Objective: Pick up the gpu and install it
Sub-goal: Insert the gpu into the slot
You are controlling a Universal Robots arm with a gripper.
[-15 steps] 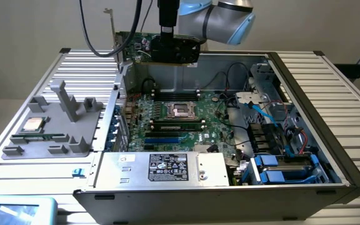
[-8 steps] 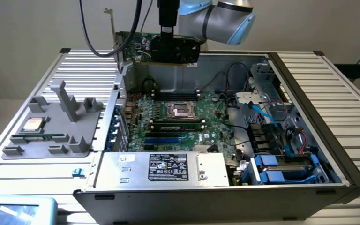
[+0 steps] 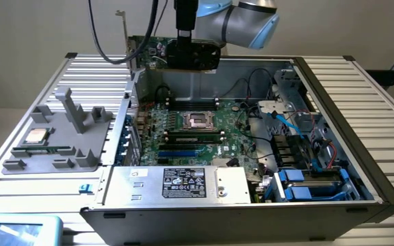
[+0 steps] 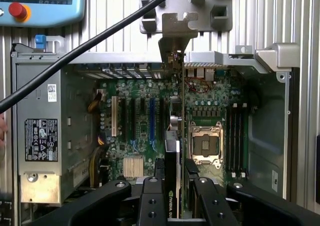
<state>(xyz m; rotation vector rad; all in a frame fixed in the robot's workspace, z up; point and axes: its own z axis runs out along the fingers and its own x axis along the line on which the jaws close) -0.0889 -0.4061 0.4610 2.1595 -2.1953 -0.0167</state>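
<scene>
The gpu (image 3: 157,50) hangs upright above the back edge of the open computer case (image 3: 334,107), its green board facing the camera and its silver end bracket (image 3: 121,24) sticking up at the exterior view's left. My gripper (image 3: 186,43) is shut on its black cooler side from above. In the wrist view the gpu (image 4: 173,136) is seen edge-on, clamped between my black fingers (image 4: 151,198), with its bracket (image 4: 175,33) at the far end. Under it lies the motherboard (image 4: 135,136) with a blue slot (image 4: 151,118) just beside the card's line.
The processor socket (image 3: 198,120) and memory slots (image 4: 237,138) sit mid-board. A silver power supply (image 3: 180,184) fills the case's near side, and blue drive bays (image 3: 307,184) the near right. A grey fixture (image 3: 60,138) outside holds a chip (image 3: 35,136) and a memory stick (image 3: 43,151). A black cable (image 4: 90,46) crosses overhead.
</scene>
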